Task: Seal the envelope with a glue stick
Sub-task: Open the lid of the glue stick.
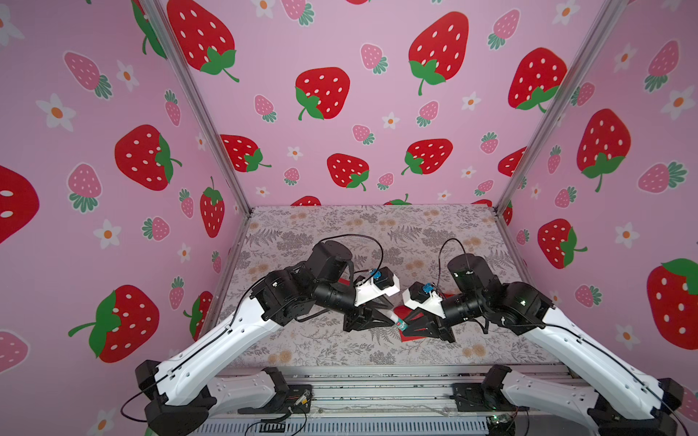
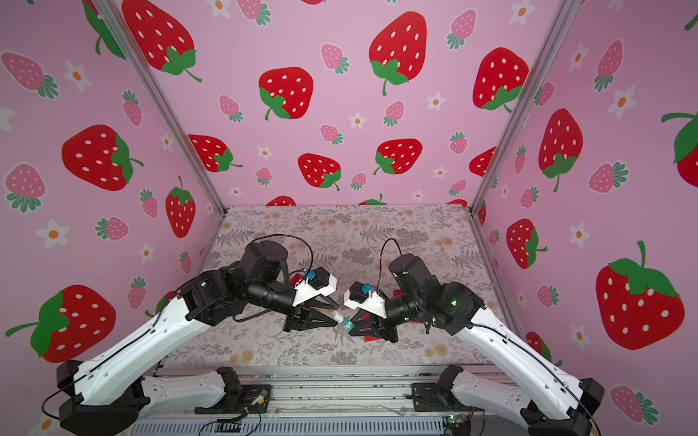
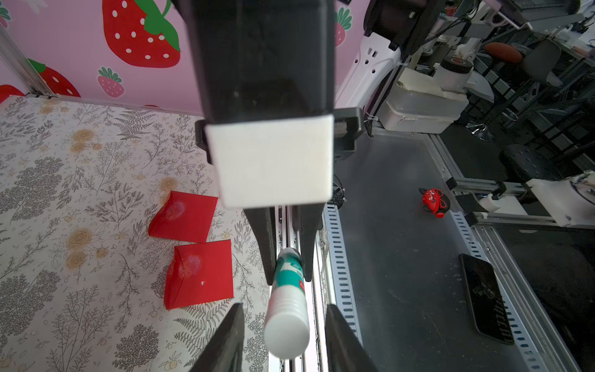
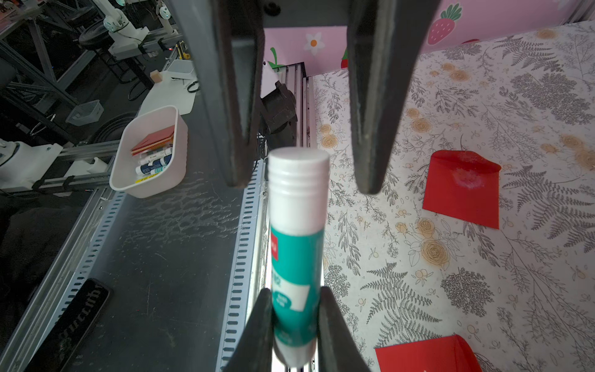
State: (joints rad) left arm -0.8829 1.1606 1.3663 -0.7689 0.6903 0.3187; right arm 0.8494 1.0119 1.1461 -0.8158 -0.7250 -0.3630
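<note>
Above the floral mat [image 4: 450,273], the glue stick [image 4: 296,251] is clamped by the right gripper [image 4: 294,290], its white cap [image 4: 299,174] straddled untouched by the spread-jawed left gripper [image 4: 304,186]; it could be levered loose by off-centre closing.

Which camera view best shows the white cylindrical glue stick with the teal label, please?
The right wrist view: the glue stick looms large, most of its length clear. The left wrist view foreshortens it; both top views show it tiny.

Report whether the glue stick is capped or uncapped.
Capped. A white ribbed cap covers the free end of the glue stick; the right gripper clamps its teal body, and the left gripper straddles the cap, jaws open.
</note>
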